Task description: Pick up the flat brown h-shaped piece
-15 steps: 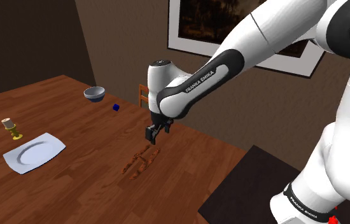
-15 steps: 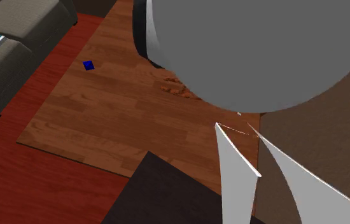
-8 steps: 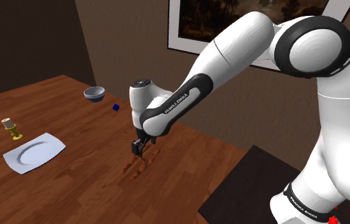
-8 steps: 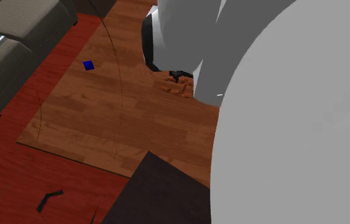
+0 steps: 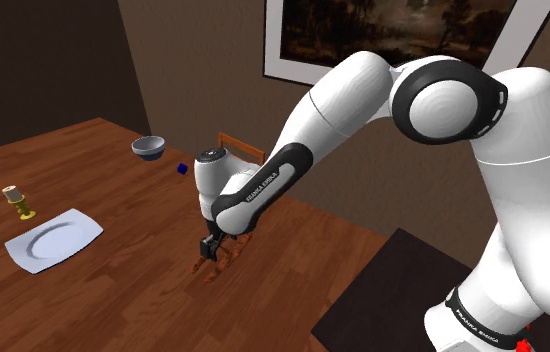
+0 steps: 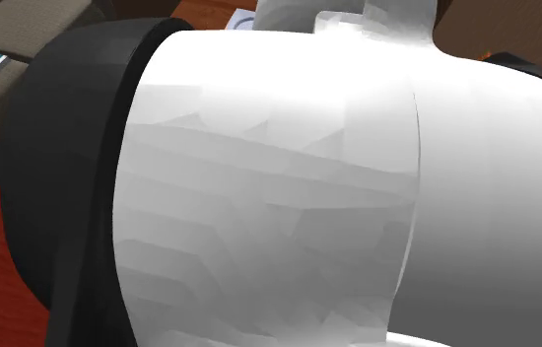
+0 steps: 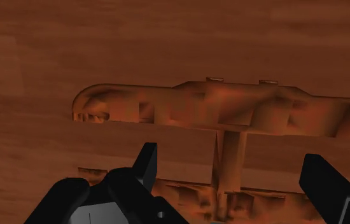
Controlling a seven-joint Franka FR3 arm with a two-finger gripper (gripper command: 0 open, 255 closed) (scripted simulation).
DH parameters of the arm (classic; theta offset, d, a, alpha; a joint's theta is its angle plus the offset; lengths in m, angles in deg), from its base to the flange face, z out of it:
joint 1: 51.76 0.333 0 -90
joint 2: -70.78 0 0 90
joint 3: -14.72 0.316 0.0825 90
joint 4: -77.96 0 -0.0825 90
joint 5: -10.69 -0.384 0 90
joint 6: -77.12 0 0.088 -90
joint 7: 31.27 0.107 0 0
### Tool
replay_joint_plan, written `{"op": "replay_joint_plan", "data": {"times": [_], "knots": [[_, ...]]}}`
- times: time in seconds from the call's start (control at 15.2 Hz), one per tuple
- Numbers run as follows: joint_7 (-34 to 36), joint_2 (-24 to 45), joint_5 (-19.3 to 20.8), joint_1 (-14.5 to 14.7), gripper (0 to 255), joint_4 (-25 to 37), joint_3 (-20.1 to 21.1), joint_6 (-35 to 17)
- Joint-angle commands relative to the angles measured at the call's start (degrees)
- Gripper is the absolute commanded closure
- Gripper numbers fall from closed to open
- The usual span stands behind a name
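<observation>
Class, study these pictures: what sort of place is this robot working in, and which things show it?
Probably a dining room in a house: a wooden table carries a white plate and a bowl, and a framed picture hangs on the brown wall behind it.

Brown walls (image 5: pixel 53 60), framed painting (image 5: pixel 393 25), wooden table (image 5: pixel 113 300), perhaps a grey sofa (image 6: pixel 13 25)

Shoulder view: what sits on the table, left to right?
white plate → grey bowl → blue cube → brown h-shaped piece
</observation>
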Motion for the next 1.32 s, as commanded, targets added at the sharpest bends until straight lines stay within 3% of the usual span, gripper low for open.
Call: {"op": "replay_joint_plan", "data": {"times": [0.0, 0.13, 0.2, 0.79, 1.25], "knots": [[0.2, 1.3, 0.2, 0.2, 0, 0.5, -0.2, -0.8], [0.3, 1.7, 0.3, 0.3, 0, 0.6, -0.3, -1.1], [0.2, 1.7, 0.3, 0.2, 255, 0.6, -0.3, -1.1], [0.3, 1.7, 0.3, 0.3, 255, 0.6, -0.3, -1.1], [-0.3, -2.6, -0.5, -0.3, 255, -0.3, 0.5, 2.2]]}}
